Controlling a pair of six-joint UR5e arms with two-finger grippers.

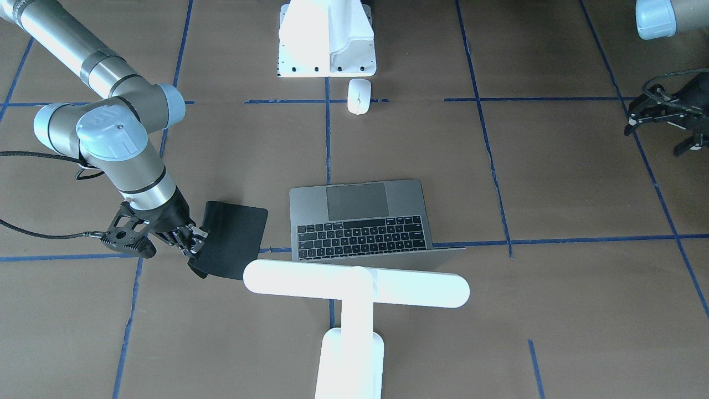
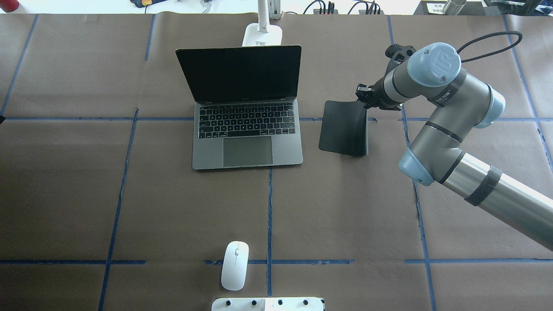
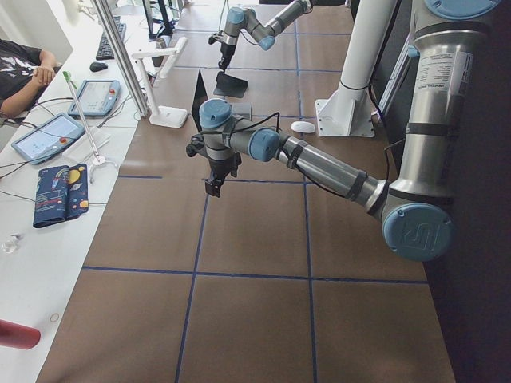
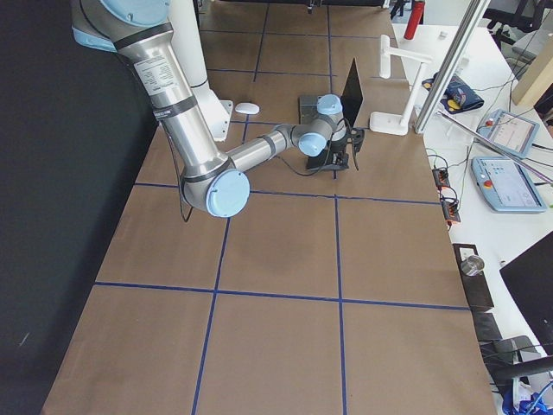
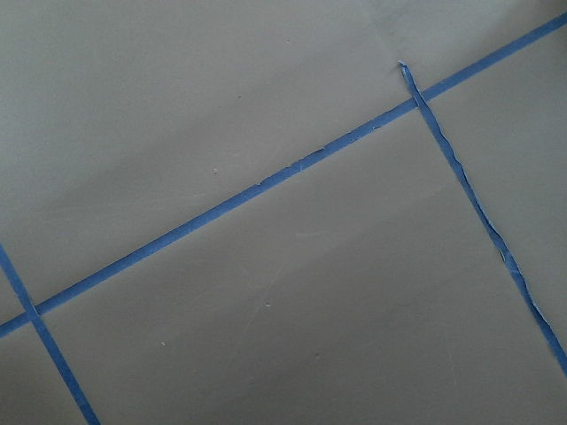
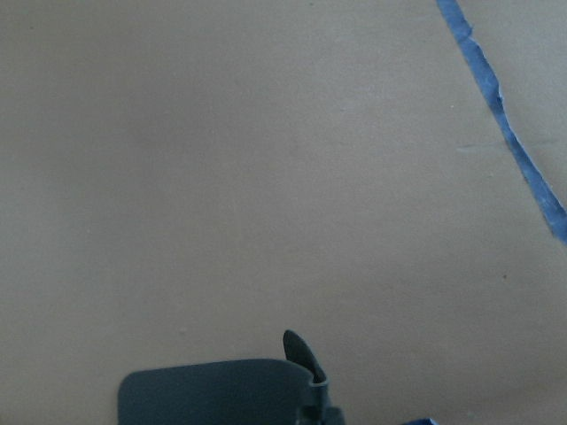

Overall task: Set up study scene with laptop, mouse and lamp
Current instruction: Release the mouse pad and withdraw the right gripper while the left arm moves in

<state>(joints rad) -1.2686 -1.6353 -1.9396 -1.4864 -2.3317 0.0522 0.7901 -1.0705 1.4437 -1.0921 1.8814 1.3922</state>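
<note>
The dark-grey laptop (image 2: 246, 134) stands open at the table's middle, and it also shows in the front-facing view (image 1: 360, 221). The white lamp (image 1: 354, 288) stands behind its screen, with its base (image 2: 262, 33) on the table. The white mouse (image 2: 235, 264) lies alone near the robot's base and shows in the front view (image 1: 359, 96). My right gripper (image 2: 365, 98) is shut on the far right corner of a black mat (image 2: 345, 127) and holds that edge curled up. My left gripper (image 1: 659, 122) hovers open and empty, far from everything.
The white bolted pedestal (image 1: 327, 39) stands at the robot's side of the table, just behind the mouse. Blue tape lines cross the brown table cover. The mat (image 1: 230, 238) lies to the laptop's right. Tablets and cables lie past the far edge in the side views.
</note>
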